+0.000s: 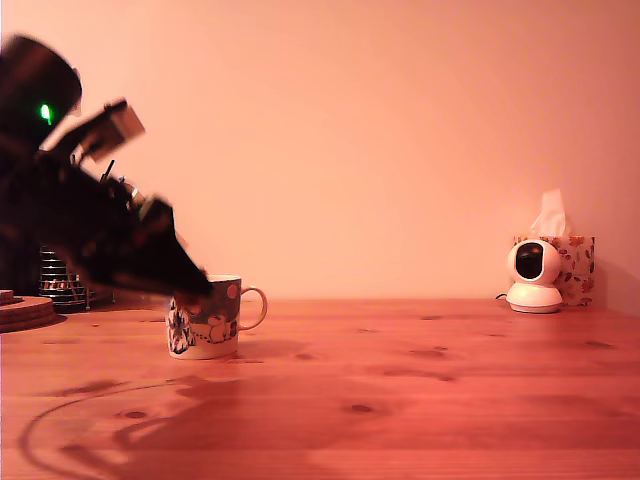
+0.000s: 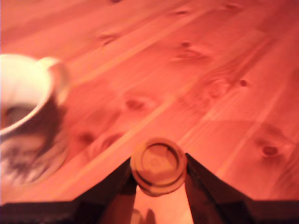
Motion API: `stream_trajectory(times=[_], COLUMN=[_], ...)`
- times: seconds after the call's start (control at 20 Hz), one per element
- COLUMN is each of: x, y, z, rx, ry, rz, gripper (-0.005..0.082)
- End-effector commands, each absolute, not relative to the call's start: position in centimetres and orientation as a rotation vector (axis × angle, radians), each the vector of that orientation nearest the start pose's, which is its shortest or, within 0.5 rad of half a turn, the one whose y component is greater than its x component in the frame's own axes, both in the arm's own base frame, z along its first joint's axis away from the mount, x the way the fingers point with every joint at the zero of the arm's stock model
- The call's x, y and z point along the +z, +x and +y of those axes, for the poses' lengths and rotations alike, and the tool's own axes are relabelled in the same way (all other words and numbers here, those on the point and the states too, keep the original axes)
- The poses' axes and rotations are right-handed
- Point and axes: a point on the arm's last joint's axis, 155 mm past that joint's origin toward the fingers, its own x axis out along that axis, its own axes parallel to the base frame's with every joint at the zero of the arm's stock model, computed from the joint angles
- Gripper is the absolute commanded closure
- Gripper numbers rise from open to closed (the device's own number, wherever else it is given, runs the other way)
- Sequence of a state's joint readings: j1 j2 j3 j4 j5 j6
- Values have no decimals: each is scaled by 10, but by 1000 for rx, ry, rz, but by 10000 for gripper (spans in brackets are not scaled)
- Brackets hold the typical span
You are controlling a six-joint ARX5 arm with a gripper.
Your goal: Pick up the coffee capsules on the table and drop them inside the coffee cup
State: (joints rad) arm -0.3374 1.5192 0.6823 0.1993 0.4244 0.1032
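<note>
My gripper (image 2: pixel 159 161) is shut on a coffee capsule (image 2: pixel 158 167), whose round flat end faces the wrist camera between the two dark fingers (image 2: pixel 198 182). The red light hides its colour. The coffee cup (image 2: pixel 25 116), with a pale rim and a dark print, stands on the wood a short way to one side of the held capsule. A dark patch inside it is too blurred to identify. In the exterior view the blurred arm reaches down from the left, and the gripper (image 1: pixel 195 283) is at the near rim of the coffee cup (image 1: pixel 212 322). No other capsule is in view.
A wire-mesh holder (image 1: pixel 62 280) and a round wooden board (image 1: pixel 20 310) sit behind the arm at the exterior view's left. A white dome camera (image 1: pixel 533 275) and a tissue box (image 1: pixel 575 265) stand far right at the back. The wooden table (image 1: pixel 420 400) stretches between them.
</note>
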Motion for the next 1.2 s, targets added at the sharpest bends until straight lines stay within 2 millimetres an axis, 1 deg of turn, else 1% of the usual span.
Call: stream_trajectory(times=[0.0, 0.1, 0.2, 0.3, 0.55, 0.8, 1.15], x=[99, 105, 117, 125, 145, 153, 148], y=[365, 367, 373, 379, 383, 383, 380], z=[-203, -201, -198, -190, -181, -175, -169], rx=[-741, -724, -694, -628, -562, -526, -494], ry=[43, 37, 29, 23, 19, 20, -16], rz=[633, 697, 725, 768, 826, 855, 893], gripper=[625, 625, 625, 625, 624, 624, 624])
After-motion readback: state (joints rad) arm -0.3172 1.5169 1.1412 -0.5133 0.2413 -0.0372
